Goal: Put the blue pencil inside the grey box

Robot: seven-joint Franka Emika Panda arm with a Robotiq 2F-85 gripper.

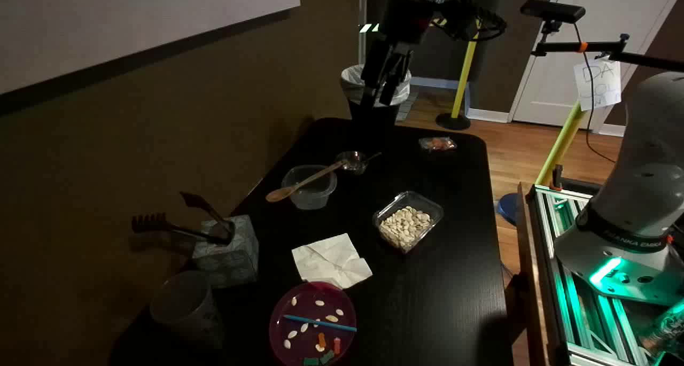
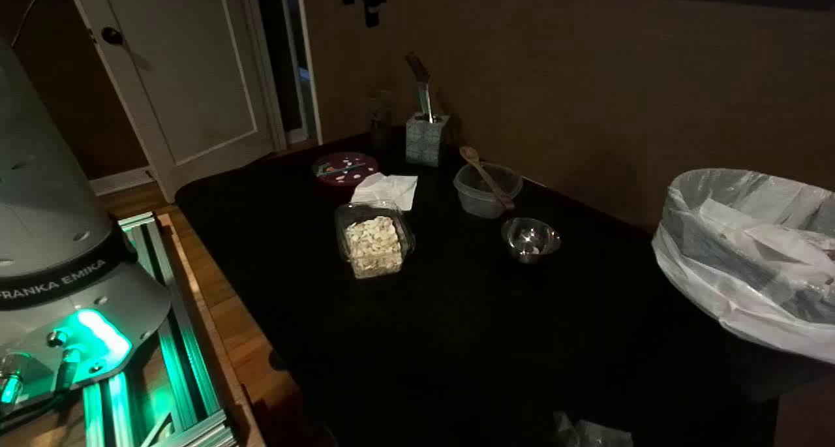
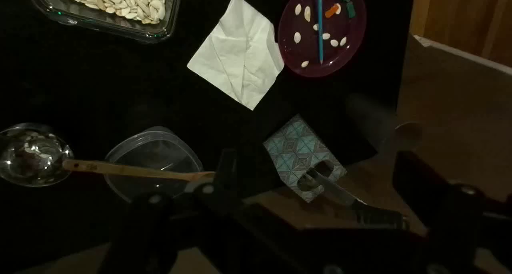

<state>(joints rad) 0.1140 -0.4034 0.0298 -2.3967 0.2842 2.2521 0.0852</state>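
The blue pencil (image 1: 319, 323) lies across a round purple plate (image 1: 278, 328) among white seeds; it also shows in the wrist view (image 3: 320, 30) and an exterior view (image 2: 342, 170). The grey box (image 1: 230, 264) is a patterned tissue box on the table by the wall, with dark-handled utensils standing in its top opening; it also shows in the wrist view (image 3: 288, 146) and an exterior view (image 2: 425, 141). My gripper (image 1: 380, 94) is high above the table, away from the pencil. In the wrist view my gripper (image 3: 316, 158) has its fingers wide apart with nothing between them.
A white napkin (image 1: 331, 262) touches the plate. A clear tub of seeds (image 1: 409, 224), a plastic tub (image 1: 310, 197) with a wooden spoon (image 1: 304, 183) across it, and a small metal bowl (image 2: 530, 239) stand on the table. A translucent cup (image 1: 187, 307) stands beside the box.
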